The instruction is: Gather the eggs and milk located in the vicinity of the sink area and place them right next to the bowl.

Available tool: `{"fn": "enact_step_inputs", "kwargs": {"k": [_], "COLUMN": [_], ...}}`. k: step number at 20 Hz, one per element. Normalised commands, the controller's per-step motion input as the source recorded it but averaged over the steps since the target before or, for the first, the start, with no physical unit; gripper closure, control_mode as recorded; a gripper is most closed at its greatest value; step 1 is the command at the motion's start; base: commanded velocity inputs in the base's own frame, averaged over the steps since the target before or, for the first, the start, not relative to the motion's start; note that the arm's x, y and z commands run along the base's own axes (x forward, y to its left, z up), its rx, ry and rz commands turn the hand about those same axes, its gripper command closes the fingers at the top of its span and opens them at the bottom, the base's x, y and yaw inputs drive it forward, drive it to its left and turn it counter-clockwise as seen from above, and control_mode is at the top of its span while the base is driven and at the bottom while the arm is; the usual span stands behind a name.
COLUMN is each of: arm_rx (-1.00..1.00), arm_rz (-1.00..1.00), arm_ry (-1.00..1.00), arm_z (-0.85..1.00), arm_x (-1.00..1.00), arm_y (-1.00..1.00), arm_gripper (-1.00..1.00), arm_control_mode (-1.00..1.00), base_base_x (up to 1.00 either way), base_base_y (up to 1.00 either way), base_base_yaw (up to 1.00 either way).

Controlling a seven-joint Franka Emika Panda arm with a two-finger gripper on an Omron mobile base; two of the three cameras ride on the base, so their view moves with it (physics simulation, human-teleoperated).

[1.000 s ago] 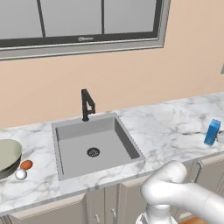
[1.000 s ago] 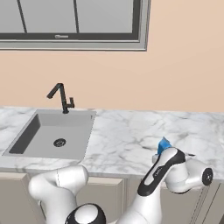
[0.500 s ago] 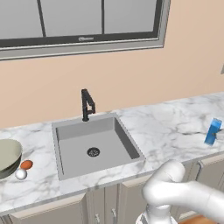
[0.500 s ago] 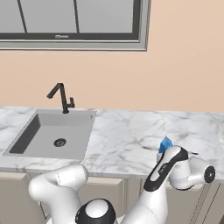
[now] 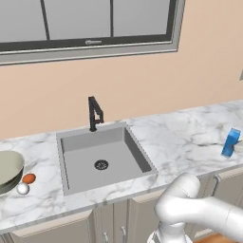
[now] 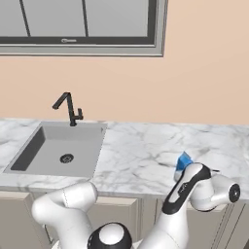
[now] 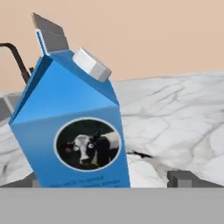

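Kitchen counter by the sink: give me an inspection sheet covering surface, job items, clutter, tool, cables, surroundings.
Surface: marble counter with a grey sink set in it and a black faucet behind the basin.
Job's things: milk carton upright on the counter right of the sink; orange-brown egg and white egg lie left of the sink, beside the bowl.
Clutter: nothing seen.
Tool: tool open, level with the middle of the milk carton, which stands close in front of it; one fingertip clear of the carton's side.
Cables: nothing seen.
Surroundings: peach wall, window above the sink, cabinet doors below.
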Motion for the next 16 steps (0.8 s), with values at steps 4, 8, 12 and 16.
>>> {"fn": "enact_step_inputs", "kwargs": {"k": [4,8,12,16], "arm_rx": [0.0,0.0,0.0,0.0], "arm_rz": [0.0,0.0,0.0,0.07], "arm_ry": [0.0,0.0,0.0,-0.13], "arm_z": [-0.01,0.0,0.0,0.12], "arm_x": [0.0,0.0,0.0,-0.05], "arm_y": [0.37,0.29,0.05,0.0], "arm_gripper": [-1.0,1.0,1.0,1.0], "arm_control_mode": [-1.0,-1.0,-1.0,-1.0], "base_base_x": [0.0,0.0,0.0,0.0], "base_base_y": [0.0,0.0,0.0,0.0], "base_base_yaw": [0.0,0.0,0.0,0.0]}}
